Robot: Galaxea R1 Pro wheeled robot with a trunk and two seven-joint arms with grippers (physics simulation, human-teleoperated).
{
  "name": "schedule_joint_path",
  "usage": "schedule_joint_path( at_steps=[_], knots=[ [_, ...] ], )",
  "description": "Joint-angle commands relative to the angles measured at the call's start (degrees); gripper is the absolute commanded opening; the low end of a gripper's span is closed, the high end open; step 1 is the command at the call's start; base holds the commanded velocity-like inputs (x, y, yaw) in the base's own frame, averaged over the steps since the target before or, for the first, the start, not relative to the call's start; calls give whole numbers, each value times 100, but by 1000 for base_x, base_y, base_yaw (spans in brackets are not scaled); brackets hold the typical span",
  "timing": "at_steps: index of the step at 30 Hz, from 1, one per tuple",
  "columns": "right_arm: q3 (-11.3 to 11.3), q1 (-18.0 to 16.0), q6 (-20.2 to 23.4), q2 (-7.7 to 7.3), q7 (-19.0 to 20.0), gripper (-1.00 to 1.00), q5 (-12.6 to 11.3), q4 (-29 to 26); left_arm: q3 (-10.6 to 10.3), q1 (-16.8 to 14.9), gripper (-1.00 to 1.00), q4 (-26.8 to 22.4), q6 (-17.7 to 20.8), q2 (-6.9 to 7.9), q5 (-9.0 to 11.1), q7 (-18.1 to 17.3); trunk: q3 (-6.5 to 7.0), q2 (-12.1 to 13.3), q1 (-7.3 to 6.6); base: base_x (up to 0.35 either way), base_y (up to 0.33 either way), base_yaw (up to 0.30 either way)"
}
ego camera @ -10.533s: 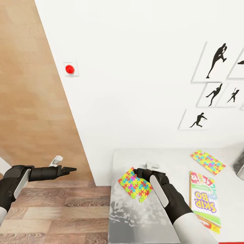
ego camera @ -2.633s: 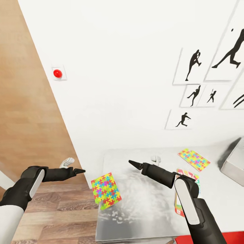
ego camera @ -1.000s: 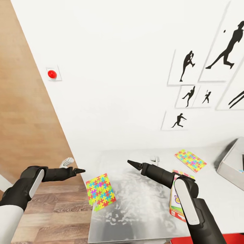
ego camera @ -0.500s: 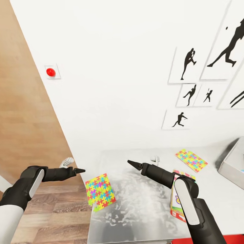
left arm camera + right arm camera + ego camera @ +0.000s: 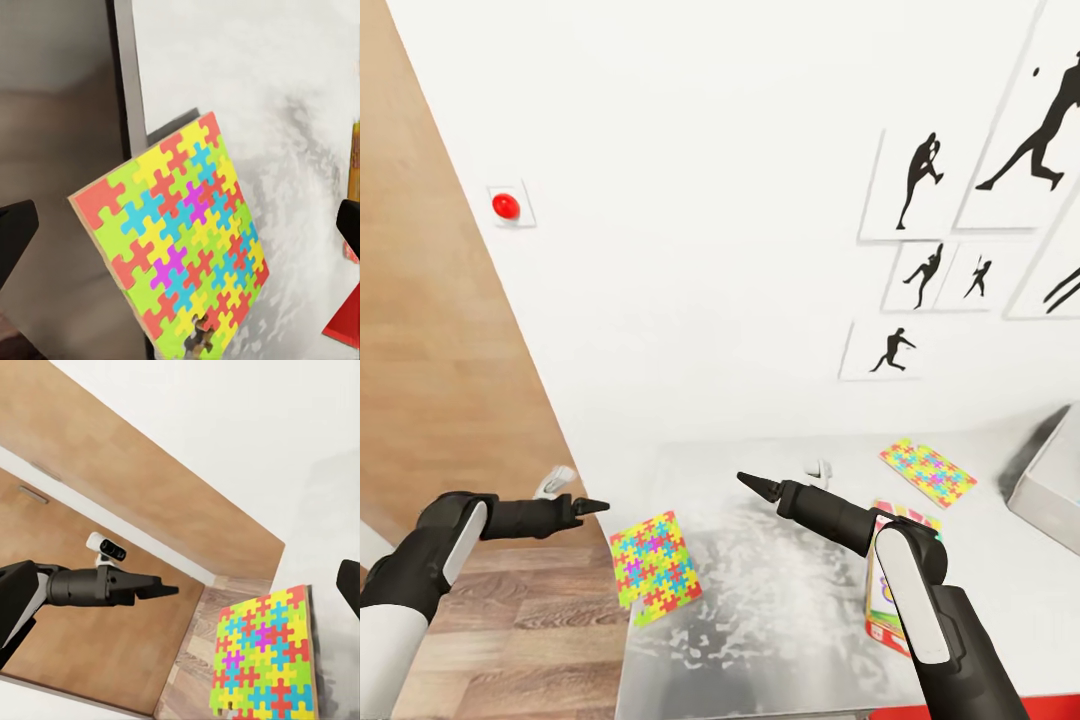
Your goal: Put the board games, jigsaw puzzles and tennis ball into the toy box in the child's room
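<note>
- We see the left gripper (image 5: 595, 507) held over the wood floor (image 5: 510, 620), beside the table's (image 5: 790, 610) left end; in the head view its fingers come to one point, yet our left wrist view shows its tips at opposite edges, so the jaws stand wide and empty.
- Our right gripper (image 5: 745, 482) hangs above the table top, holding nothing; whether its jaws are wide or narrow we cannot tell.
- One puzzle (image 5: 652, 567) hangs over the table's left edge, tilted, partly off the top; it lies between the two grippers and touches neither.
- A second puzzle (image 5: 927, 472) lies flat near the wall.
- A game box (image 5: 882, 605) lies on the table, partly hidden by our right arm.
- The toy box (image 5: 1050, 490) sits at the right edge.
- Silhouette pictures (image 5: 920, 180) hang on the wall (image 5: 710, 250).
- A red button (image 5: 506, 206) sits on the wall at the left.
</note>
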Motion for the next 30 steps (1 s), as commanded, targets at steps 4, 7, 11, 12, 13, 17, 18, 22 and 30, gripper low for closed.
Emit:
schedule_joint_path(
  at_steps=[4, 7, 11, 12, 13, 17, 18, 22, 30],
  knots=[
    [-7, -5, 30, 6, 14, 100, 2, -3, 237, -4, 100, 7, 70, -3, -11, -75, -80, -169, 90, 0, 0, 0],
    [-8, -5, 30, 7, 14, 100, 2, -3, 326, -4, 100, 8, 85, -3, -13, -121, -134, -289, 156, 0, 0, 0],
    [-8, -5, 30, 6, 14, 100, 2, -3, 361, -4, 100, 14, 90, -3, -13, -145, -206, -450, 244, 0, 0, 0],
    [-8, -5, 30, 7, 14, 100, 2, -3, 361, -4, 100, 13, 91, -3, -13, -147, -224, -490, 266, 0, 0, 0],
    [-8, -5, 30, 6, 14, 100, 2, -3, 361, -4, 100, 15, 91, -3, -13, -148, -242, -530, 287, 0, 0, 0],
    [-8, -5, 30, 7, 14, 100, 2, -3, 361, -4, 100, 16, 92, -3, -13, -153, -296, -650, 353, 0, 0, 0],
    [-8, -5, 30, 6, 14, 100, 2, -3, 361, -4, 100, 15, 92, -3, -13, -153, -296, -650, 353, 0, 0, 0],
    [-8, -5, 30, 3, 14, 100, 2, -3, 361, -4, 100, 13, 92, -7, -13, -154, -296, -650, 353, 0, 0, 0],
    [-8, -5, 30, 0, 14, 100, 2, -3, 361, -4, 100, 13, 92, -12, -13, -154, -296, -650, 353, -1, 0, 0]
  ],
)
